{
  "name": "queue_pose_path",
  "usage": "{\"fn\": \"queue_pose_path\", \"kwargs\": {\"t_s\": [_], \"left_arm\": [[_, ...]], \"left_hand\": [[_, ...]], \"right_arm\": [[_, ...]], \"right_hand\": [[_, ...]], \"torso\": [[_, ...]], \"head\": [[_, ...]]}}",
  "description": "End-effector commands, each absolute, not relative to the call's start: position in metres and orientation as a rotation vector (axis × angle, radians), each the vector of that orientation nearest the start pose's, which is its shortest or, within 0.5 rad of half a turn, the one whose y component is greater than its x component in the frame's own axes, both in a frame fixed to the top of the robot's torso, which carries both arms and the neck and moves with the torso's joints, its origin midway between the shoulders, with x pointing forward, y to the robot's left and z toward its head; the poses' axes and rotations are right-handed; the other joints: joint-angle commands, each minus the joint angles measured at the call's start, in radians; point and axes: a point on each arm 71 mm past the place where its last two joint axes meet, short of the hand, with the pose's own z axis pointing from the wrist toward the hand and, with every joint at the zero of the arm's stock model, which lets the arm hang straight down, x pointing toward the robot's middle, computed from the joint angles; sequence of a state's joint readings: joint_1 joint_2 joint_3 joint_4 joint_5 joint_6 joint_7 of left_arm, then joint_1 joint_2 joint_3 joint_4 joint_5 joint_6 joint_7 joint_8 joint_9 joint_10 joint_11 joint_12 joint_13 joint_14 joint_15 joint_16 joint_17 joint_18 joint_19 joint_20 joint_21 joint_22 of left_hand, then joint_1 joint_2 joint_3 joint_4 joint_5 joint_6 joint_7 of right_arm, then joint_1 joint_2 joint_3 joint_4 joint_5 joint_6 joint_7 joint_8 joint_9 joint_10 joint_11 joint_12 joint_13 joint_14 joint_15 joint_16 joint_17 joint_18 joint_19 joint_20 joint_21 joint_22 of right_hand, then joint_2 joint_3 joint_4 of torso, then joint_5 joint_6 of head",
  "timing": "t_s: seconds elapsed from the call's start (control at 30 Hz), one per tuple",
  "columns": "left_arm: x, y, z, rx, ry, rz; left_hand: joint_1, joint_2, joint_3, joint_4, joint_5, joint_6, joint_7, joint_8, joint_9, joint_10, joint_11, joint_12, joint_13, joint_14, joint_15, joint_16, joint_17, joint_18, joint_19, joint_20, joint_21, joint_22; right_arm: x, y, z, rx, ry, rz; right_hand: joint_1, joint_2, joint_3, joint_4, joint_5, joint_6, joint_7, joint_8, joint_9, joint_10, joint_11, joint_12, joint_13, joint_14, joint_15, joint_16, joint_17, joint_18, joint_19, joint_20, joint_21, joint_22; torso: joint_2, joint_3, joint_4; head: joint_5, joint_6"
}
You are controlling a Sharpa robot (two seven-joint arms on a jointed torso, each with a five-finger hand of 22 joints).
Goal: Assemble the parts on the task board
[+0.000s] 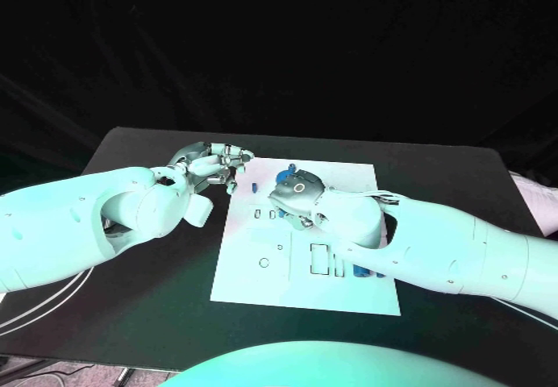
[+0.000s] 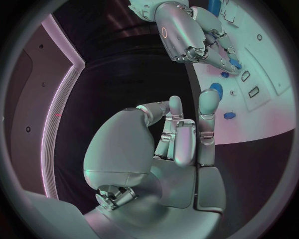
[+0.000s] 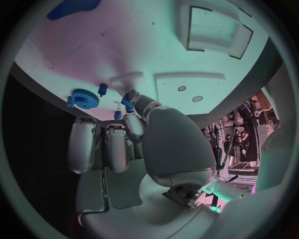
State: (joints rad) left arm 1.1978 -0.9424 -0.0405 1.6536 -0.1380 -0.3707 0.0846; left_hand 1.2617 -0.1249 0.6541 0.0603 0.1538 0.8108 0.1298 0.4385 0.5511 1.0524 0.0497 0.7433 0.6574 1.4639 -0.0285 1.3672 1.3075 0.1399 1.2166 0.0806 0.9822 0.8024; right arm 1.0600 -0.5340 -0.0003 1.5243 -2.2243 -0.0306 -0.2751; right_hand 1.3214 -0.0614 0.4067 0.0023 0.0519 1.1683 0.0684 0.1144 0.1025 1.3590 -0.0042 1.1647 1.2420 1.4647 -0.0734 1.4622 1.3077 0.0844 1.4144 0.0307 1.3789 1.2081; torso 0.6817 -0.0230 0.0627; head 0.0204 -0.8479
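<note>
The right hand point(image 1: 297, 193) is over the far end of the task board point(image 1: 305, 290), fingers curled down, and in its wrist view it's pinching a small blue part point(image 3: 129, 98) between thumb and a fingertip, well above the board's surface. Just beside that, there's a blue gear point(image 3: 83, 98) sitting on the white plate with a tiny blue peg point(image 3: 102, 89) next to it, and another blue piece point(image 3: 73, 7) lies further off near the board's edge. The left hand point(image 1: 210, 167) hangs by the far left corner of the board, over the black table point(image 1: 139, 274), with its fingers curled loosely together and nothing in them as far as its own wrist camera shows. From that left wrist view you can also see the right hand's fingers reaching down toward the board, with a few small blue parts point(image 2: 229, 115) scattered on the white nearby. In the head view a few more blue pieces point(image 1: 368, 272) sit on the board's right side, tucked by the right forearm, next to some rectangular outlines and slots point(image 1: 318, 258)
</note>
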Motion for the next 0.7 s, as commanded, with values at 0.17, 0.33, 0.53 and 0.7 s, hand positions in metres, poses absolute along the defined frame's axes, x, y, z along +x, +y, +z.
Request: {"fn": "queue_pose_path", "kwargs": {"t_s": [0.17,0.33,0.53,0.7], "left_arm": [[0.4619,0.2180,-0.1875,-1.141,1.707,-1.319],[0.4619,0.2180,-0.1876,-1.141,1.709,-1.318],[0.4619,0.2177,-0.1877,-1.141,1.710,-1.319],[0.4620,0.2177,-0.1877,-1.141,1.711,-1.318]], "left_hand": [[0.013,0.001,0.000,-0.004,-0.005,-0.003,0.006,-0.003,-0.001,-0.005,0.000,-0.005,-0.001,-0.002,0.007,-0.002,0.017,0.017,0.000,0.004,-0.003,-0.002],[0.013,0.001,0.000,-0.004,-0.005,-0.003,0.006,-0.003,-0.001,-0.005,0.000,-0.005,-0.001,-0.002,0.007,-0.002,0.017,0.017,0.000,0.004,-0.003,-0.002],[0.013,0.001,0.000,-0.004,-0.005,-0.003,0.006,-0.003,-0.001,-0.005,0.000,-0.005,-0.001,-0.002,0.007,-0.002,0.017,0.017,0.000,0.004,-0.003,-0.002],[0.013,0.002,-0.002,-0.007,-0.005,-0.003,0.007,-0.002,-0.006,-0.006,0.001,-0.004,-0.005,-0.001,0.007,-0.001,0.017,0.017,0.002,0.004,-0.005,-0.003]], "right_arm": [[0.4335,-0.0415,-0.2349,-0.909,1.554,0.404],[0.4332,-0.0412,-0.2351,-0.905,1.558,0.412],[0.4346,-0.0426,-0.2357,-0.898,1.562,0.414],[0.4352,-0.0442,-0.2366,-0.902,1.565,0.415]], "right_hand": [[0.001,-0.006,-0.006,0.000,0.001,0.008,0.001,0.003,0.001,-0.003,-0.001,-0.001,0.001,0.076,-0.009,-0.003,0.123,-0.013,0.007,-0.003,0.002,0.000],[-0.001,-0.008,-0.008,0.000,0.001,0.008,0.001,0.003,0.001,-0.003,-0.001,-0.002,0.001,0.076,-0.009,-0.003,0.122,-0.012,0.006,-0.003,0.002,0.000],[-0.008,-0.014,-0.014,0.003,0.001,0.000,0.004,0.000,0.000,-0.007,0.000,-0.008,-0.004,0.076,-0.008,-0.005,0.120,-0.012,0.006,-0.003,0.001,-0.001],[0.000,-0.048,-0.024,-0.012,0.000,-0.041,0.017,-0.026,-0.010,-0.014,0.010,-0.016,-0.009,0.077,-0.004,-0.003,0.124,-0.013,0.005,-0.002,0.001,0.000]], "torso": [[0.000,0.0004,-0.0001],[0.001,0.0004,-0.0002],[0.000,0.0001,-0.0005],[0.001,0.0004,0.0002]], "head": [[0.001,-0.001],[0.002,-0.003],[0.002,-0.003],[0.003,-0.004]]}}
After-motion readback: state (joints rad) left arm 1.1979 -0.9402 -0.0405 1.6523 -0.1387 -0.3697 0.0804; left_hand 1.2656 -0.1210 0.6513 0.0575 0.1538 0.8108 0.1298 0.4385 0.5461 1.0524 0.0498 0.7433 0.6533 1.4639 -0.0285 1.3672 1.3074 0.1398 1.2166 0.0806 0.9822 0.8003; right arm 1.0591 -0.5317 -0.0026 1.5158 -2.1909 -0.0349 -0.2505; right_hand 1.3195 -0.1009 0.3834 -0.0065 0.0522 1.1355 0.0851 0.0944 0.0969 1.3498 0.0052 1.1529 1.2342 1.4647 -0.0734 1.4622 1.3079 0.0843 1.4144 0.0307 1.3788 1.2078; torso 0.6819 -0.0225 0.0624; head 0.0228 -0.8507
